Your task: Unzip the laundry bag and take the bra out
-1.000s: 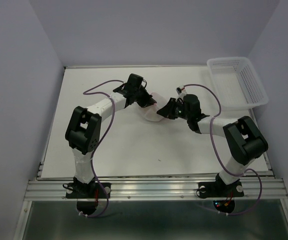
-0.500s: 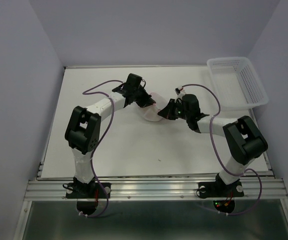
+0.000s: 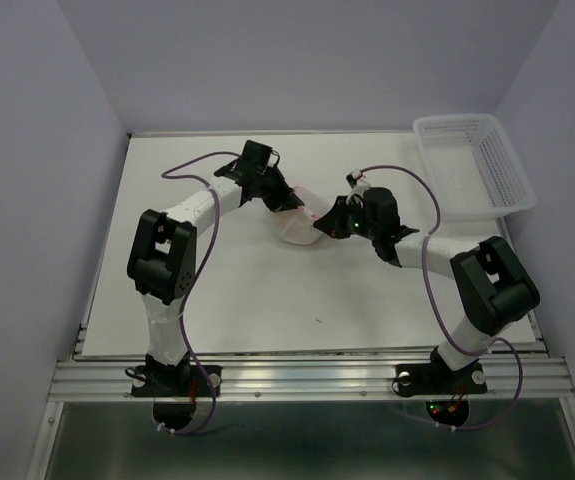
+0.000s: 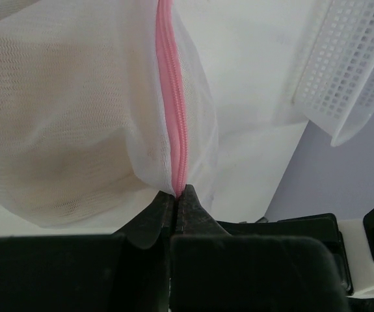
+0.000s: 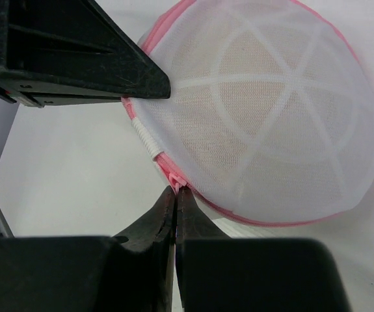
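Note:
The laundry bag (image 3: 300, 220) is a round white mesh pouch with a pink zipper rim, lifted between the two arms at mid table. The beige bra (image 5: 265, 97) shows through the mesh inside it, and also in the left wrist view (image 4: 56, 130). My left gripper (image 4: 177, 194) is shut on the bag's pink zipper edge (image 4: 172, 104). My right gripper (image 5: 175, 193) is shut on the pink zipper pull (image 5: 177, 179) at the bag's rim. The left gripper's finger (image 5: 108, 71) shows beside the bag in the right wrist view. In the top view both grippers (image 3: 285, 200) (image 3: 329, 219) meet at the bag.
A white plastic lattice basket (image 3: 472, 165) stands at the table's back right corner, also in the left wrist view (image 4: 349, 71). Grey walls close the table on three sides.
The left gripper has moved back and slightly left, pulling the bag's edge with it. The right gripper has stayed on the bag's right side.

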`<move>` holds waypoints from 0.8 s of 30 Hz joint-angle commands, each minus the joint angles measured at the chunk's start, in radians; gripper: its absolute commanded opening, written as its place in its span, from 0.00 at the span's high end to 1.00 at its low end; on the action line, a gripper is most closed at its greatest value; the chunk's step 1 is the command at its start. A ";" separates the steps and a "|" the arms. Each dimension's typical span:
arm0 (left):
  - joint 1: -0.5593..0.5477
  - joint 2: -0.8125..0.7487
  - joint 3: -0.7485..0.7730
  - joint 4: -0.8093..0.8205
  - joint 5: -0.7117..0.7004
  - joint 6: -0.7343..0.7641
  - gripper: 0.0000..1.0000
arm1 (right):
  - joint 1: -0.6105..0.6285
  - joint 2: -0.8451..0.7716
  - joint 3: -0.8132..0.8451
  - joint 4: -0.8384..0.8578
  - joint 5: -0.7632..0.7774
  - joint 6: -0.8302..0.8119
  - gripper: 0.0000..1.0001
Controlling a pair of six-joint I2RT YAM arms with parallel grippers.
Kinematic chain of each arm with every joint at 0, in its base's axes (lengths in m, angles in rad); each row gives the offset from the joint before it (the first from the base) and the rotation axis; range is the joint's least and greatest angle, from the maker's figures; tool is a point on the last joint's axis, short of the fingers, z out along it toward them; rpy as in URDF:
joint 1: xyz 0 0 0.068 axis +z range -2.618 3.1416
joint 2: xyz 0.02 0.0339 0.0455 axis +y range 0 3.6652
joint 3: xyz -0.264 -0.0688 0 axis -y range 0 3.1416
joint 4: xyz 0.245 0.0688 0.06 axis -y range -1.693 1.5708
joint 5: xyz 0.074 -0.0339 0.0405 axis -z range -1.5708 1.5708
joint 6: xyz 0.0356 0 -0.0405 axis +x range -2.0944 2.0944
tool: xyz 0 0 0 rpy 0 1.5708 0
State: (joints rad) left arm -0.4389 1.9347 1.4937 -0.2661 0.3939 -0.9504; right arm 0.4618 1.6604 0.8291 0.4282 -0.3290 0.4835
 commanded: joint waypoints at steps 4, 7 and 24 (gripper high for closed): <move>0.078 0.038 0.181 -0.127 -0.052 0.303 1.00 | -0.058 -0.045 -0.041 -0.192 0.019 -0.106 0.99; 0.075 0.044 0.207 -0.125 -0.024 0.370 1.00 | -0.058 -0.045 -0.027 -0.215 -0.083 -0.141 0.99; -0.055 0.073 0.346 -0.145 -0.027 0.633 1.00 | -0.058 0.004 0.146 -0.401 -0.286 -0.267 0.94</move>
State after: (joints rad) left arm -0.5007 2.0235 1.7840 -0.4538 0.4431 -0.4107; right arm 0.4114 1.6409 0.9611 0.1631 -0.5774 0.2493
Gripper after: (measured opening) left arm 0.059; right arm 0.059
